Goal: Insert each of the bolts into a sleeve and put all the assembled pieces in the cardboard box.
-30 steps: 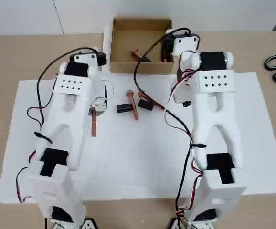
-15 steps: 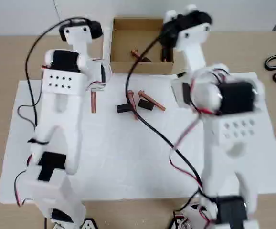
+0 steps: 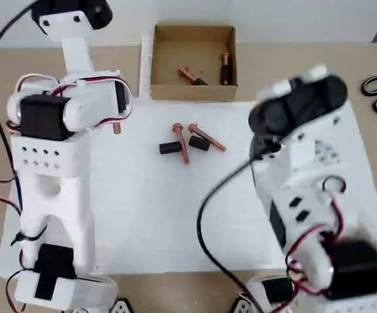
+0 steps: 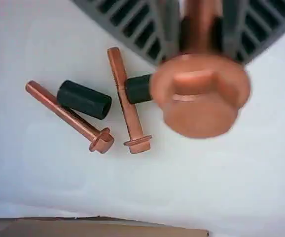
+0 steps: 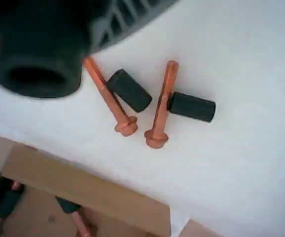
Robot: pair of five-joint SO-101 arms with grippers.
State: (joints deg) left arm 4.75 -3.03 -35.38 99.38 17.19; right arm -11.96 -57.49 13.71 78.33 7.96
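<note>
2 assembled pcs in cardboard box. Now left tool pinches bolt, right tool pinches sleeve; unmated. Betw. tools: 2 loose bolts, 2 loose sleeves.

We log 2 arms, left arm and right arm: white printed shells, black servo blocks, small hole grids, loose black cables, red-and-white wire bundles.
</note>
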